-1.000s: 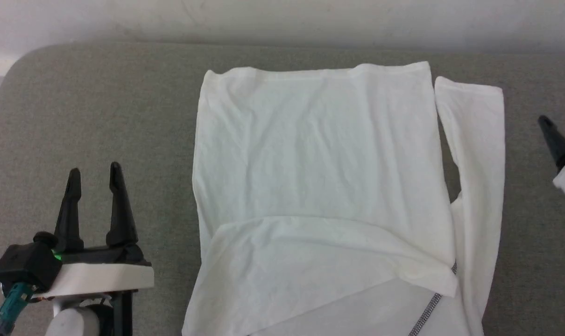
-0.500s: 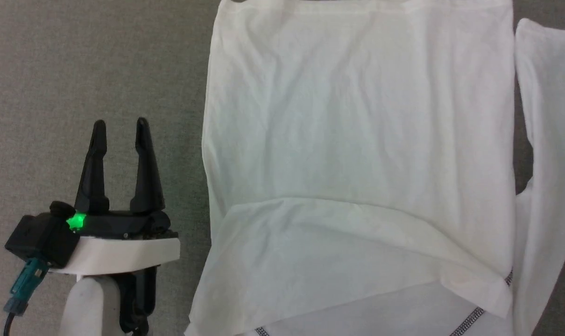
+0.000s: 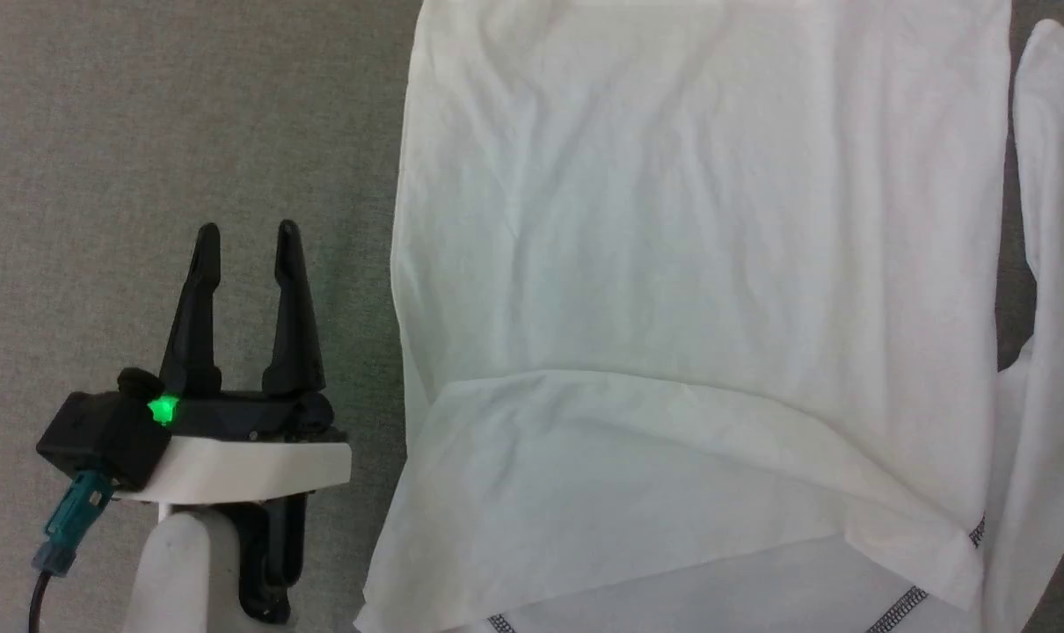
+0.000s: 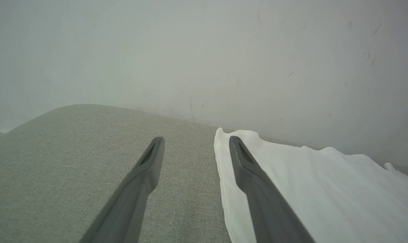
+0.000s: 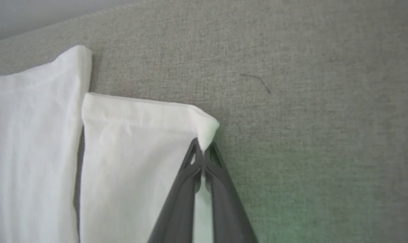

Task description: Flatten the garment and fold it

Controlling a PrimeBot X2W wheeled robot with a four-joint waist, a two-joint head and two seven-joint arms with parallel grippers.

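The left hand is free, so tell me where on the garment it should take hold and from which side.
Likely the left side edge of the garment, coming in from the grey surface beside it: that edge lies straight and exposed next to the open left hand.

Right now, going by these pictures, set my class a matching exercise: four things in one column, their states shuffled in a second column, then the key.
Things
1. left gripper, two long dark fingers
2. right gripper, two dark fingers
3. white soft-fabric T-shirt
4. grey woven surface

States
A. shut on a white cloth corner
B. spread out, layers overlapping
C. lies beneath the shirt
D. open, beside the shirt's edge

Pairs: 1-D, 2-A, 3-B, 4-C
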